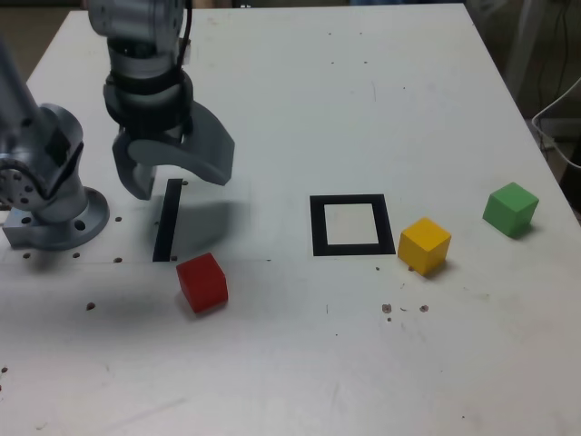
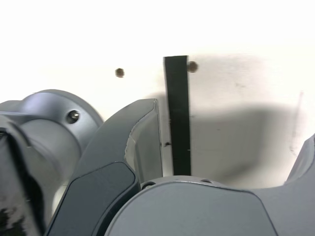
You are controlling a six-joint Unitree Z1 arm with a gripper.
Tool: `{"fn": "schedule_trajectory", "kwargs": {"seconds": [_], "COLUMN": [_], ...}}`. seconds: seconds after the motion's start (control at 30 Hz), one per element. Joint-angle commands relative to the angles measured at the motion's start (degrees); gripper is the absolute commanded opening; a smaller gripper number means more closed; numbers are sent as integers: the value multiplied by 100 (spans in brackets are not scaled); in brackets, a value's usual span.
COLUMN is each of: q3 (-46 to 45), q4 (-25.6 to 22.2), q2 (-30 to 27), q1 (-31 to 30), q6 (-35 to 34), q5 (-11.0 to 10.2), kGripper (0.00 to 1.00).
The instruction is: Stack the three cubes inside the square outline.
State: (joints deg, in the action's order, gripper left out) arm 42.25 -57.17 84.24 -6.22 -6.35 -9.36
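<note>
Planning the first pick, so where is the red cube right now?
In the exterior view the red cube lies on the table left of centre, just below-right of the straight black strip and well left of the square outline.

Wide bare bench (image 1: 300,109) across the far half. Square outline (image 1: 351,225) unoccupied, approachable from above. Yellow cube (image 1: 425,245) just beside its corner on the exterior view's right. Red cube (image 1: 201,282) and green cube (image 1: 510,209) standing apart, free all round.
</note>
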Motion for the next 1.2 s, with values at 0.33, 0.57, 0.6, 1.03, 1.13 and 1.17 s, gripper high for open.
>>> {"fn": "schedule_trajectory", "kwargs": {"seconds": [0.33,0.57,0.6,1.03,1.13,1.17], "q3": [145,392,452,1807,1903,1921], "q4": [-376,-489,-505,-1379,-1295,-1226], "q2": [1,-37,-31,671,744,772], "q1": [6,-70,-107,-833,-1066,-1152], "q6": [5,38,45,-904,-1499,-1691], "q5": [201,929,1024,1665,1677,1680], "kGripper": [99,100,100,99,99,99]}}
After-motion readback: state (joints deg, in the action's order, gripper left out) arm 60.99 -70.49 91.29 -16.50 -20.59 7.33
